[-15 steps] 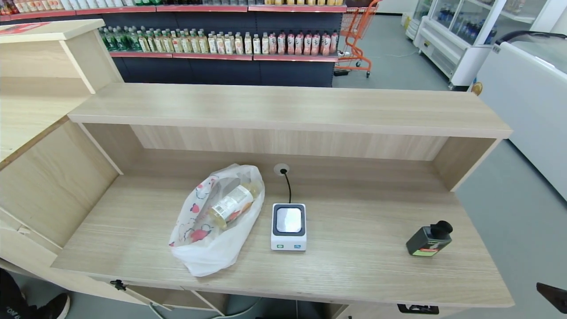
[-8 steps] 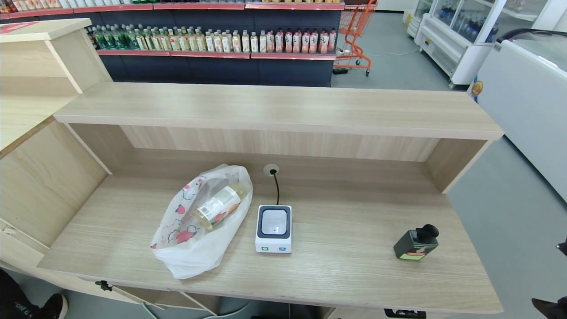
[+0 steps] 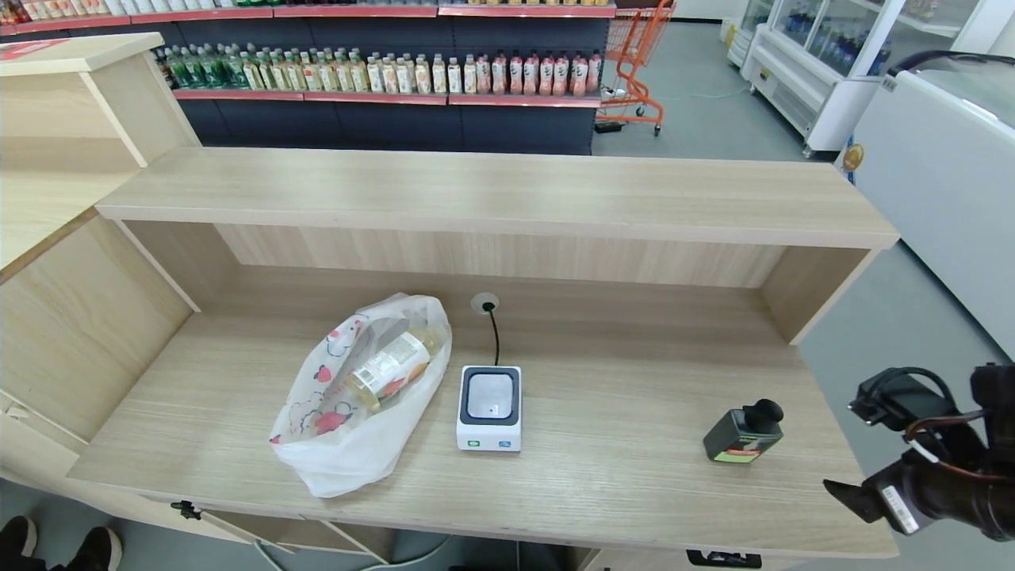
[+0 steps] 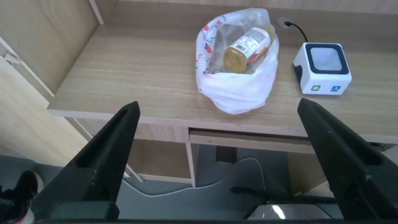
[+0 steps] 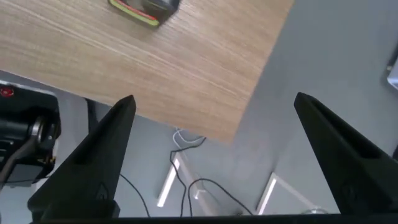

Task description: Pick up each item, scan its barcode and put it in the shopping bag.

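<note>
Light wooden counter with shopping bag, scanner just beside it, dark bottle well apart.

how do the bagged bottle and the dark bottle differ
The bagged bottle is pale yellow; the dark bottle is blackish with a black cap. The bagged bottle lies inside the shopping bag left of the scanner; the dark bottle sits bare right of it. Both are on the counter.
</note>
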